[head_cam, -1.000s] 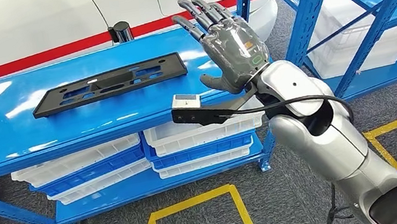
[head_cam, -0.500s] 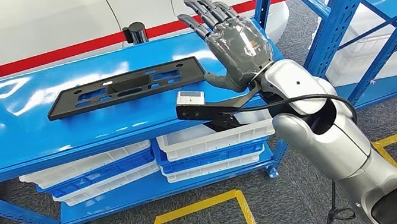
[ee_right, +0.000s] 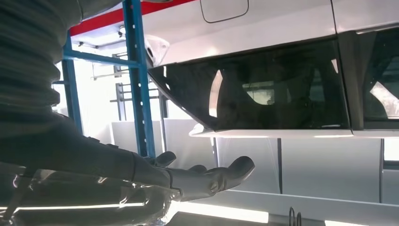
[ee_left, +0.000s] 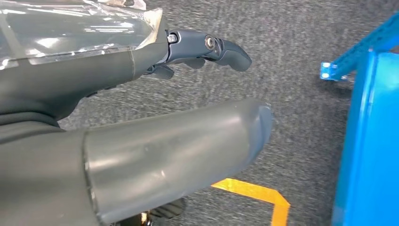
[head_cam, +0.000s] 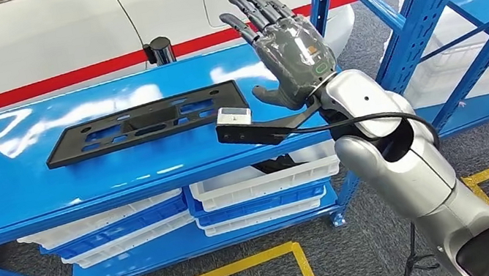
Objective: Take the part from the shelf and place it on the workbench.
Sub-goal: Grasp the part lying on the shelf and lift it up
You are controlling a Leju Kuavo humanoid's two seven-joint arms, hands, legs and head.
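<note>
A flat black plastic part (head_cam: 146, 121) with several cut-outs lies on the blue workbench top (head_cam: 49, 184), left of centre. My right hand (head_cam: 286, 46) is raised above the bench's right end, fingers spread and pointing up, holding nothing; it is to the right of the part and apart from it. The right wrist view shows that same hand (ee_right: 197, 179) open against a white car. My left hand (ee_left: 141, 108) hangs low over grey carpet with its fingers apart and nothing in it.
White and blue bins (head_cam: 256, 181) sit on the bench's lower shelf. Blue shelf racking (head_cam: 444, 10) stands to the right with white bins behind it. A white car (head_cam: 26, 39) is behind the bench. Yellow floor tape (head_cam: 247, 267) marks the carpet in front.
The camera has shifted slightly, so the whole scene has moved. My right hand stays raised and open over the bench's right end; the part lies where it was.
</note>
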